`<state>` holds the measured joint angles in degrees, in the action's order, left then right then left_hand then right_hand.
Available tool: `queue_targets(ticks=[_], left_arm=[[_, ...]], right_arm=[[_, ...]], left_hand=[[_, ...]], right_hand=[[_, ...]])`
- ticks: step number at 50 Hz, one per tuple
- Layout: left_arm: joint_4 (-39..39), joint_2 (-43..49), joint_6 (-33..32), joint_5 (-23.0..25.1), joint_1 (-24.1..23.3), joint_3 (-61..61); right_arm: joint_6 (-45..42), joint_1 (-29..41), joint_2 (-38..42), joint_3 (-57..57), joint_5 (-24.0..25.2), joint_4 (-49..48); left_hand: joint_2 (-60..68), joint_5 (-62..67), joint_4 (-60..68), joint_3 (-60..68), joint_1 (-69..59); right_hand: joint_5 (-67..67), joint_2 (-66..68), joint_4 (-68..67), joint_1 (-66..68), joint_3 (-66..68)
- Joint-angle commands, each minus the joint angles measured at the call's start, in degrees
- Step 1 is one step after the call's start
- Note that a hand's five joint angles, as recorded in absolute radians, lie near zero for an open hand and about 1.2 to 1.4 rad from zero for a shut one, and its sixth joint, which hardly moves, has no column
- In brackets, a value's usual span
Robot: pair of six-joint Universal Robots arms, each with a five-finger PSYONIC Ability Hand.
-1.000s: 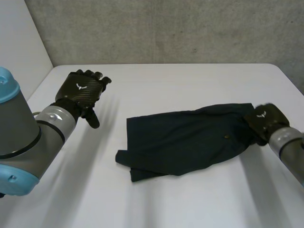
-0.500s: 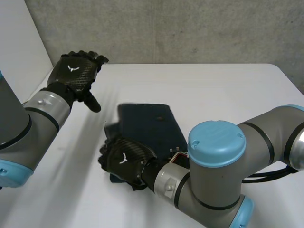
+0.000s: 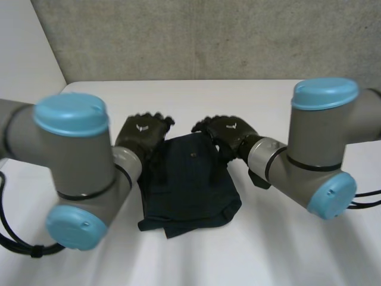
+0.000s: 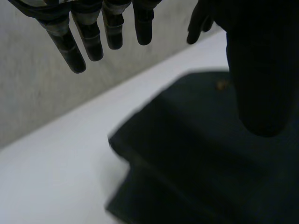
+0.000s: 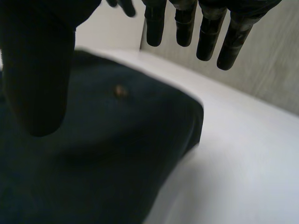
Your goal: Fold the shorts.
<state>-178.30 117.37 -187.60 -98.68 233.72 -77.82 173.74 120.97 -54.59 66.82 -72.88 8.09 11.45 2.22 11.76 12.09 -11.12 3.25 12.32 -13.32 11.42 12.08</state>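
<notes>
The dark navy shorts (image 3: 187, 187) lie in the middle of the white table (image 3: 286, 250), folded into a thick, roughly rectangular bundle. A small brass-coloured stud (image 3: 192, 156) sits on the top layer, toward the bundle's 12 o'clock edge. At the 6 o'clock edge the layers do not line up, and a lower flap pokes out past the upper one.

The left hand (image 3: 141, 132) is at about 10 o'clock of the bundle, at its far corner. The right hand (image 3: 229, 132) is across from it at about 2 o'clock, at the other far corner. The hands are near each other, with the far edge of the shorts between them.

Seen from the left wrist, the left hand (image 4: 91, 37) has straight fingers held slightly apart, reaching past the cloth toward the grey concrete wall (image 3: 196, 36) and holding nothing. Its thumb hangs over the shorts (image 4: 187, 158), just beside the stud (image 4: 219, 85). I cannot tell whether the thumb touches the fabric.

From the right wrist it looks much the same. The right hand (image 5: 184, 28) has straight, slightly parted fingers, and its thumb is over the shorts (image 5: 117, 158) near the stud (image 5: 120, 90). It grips nothing.

The left arm (image 3: 71, 173) and the right arm (image 3: 321, 149) bend in from either side.
</notes>
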Motion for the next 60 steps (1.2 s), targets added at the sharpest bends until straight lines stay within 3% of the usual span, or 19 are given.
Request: queue_targets(ticks=[1,12,21,29,33,36,40,43,47,60], left_arm=[[1.37,6.28,-0.13,-9.69,-2.65,-0.05],[4.80,10.15,-0.22,-9.78,-2.74,-0.67],[4.80,7.88,-1.88,-9.78,-2.39,0.65],[4.80,-6.17,-3.03,-8.11,-2.12,2.41],[4.80,-15.05,-3.12,-5.13,1.21,3.11],[6.20,-20.94,-2.86,-1.62,7.35,3.99],[13.05,-24.82,-1.37,3.31,13.86,5.48],[19.01,-25.53,1.61,5.59,17.02,7.50],[22.28,-25.79,4.87,6.92,17.91,8.99],[22.11,-25.44,5.32,7.27,17.65,9.79]], right_arm=[[-4.02,0.32,6.85,-3.62,-1.21,3.24],[-13.33,0.94,9.41,-3.45,-6.39,3.16],[-16.77,0.94,8.88,-2.57,-6.57,3.33],[-12.56,0.32,-4.29,-0.73,-7.79,-0.97],[-6.76,-0.82,-12.02,-0.11,-14.20,-3.25],[-3.51,-4.06,-17.47,0.33,-21.58,-2.91],[-3.41,-8.29,-25.03,2.43,-27.40,-0.45],[-3.24,-10.39,-27.06,3.23,-26.44,2.70],[-2.71,-11.37,-27.77,3.84,-23.80,5.88],[-2.71,-12.69,-28.03,4.02,-22.39,6.41]], left_hand=[[-0.06,-0.83,-0.37,-0.69,-0.27],[-0.06,-0.83,-0.36,-0.69,-0.27],[-0.23,-1.00,-0.53,-0.86,-0.10],[-0.90,-1.67,-1.20,-1.53,0.57],[-0.90,-1.67,-1.20,-1.53,0.57],[-0.40,-1.17,-0.70,-1.03,0.07],[-0.73,-1.50,-1.03,-1.36,0.40],[-1.07,-1.84,-1.37,-1.70,0.74],[-1.07,-1.84,-1.37,-1.70,0.74],[-1.41,-2.18,-1.71,-2.04,1.08]], right_hand=[[-3.25,-2.32,3.32,-1.42,-2.08],[-3.25,-2.32,3.32,-1.42,-2.08],[-3.25,-2.32,3.32,-1.42,-2.08],[-3.25,-2.32,3.32,-1.42,-2.08],[-3.25,-2.32,3.32,-1.42,-2.08],[-3.25,-2.32,3.32,-1.42,-2.08],[-3.25,-2.32,3.32,-1.42,-2.08],[-3.25,-2.32,3.32,-1.42,-2.08],[-3.25,-2.32,3.32,-1.42,-2.08],[-3.25,-2.32,3.32,-1.42,-2.08]])
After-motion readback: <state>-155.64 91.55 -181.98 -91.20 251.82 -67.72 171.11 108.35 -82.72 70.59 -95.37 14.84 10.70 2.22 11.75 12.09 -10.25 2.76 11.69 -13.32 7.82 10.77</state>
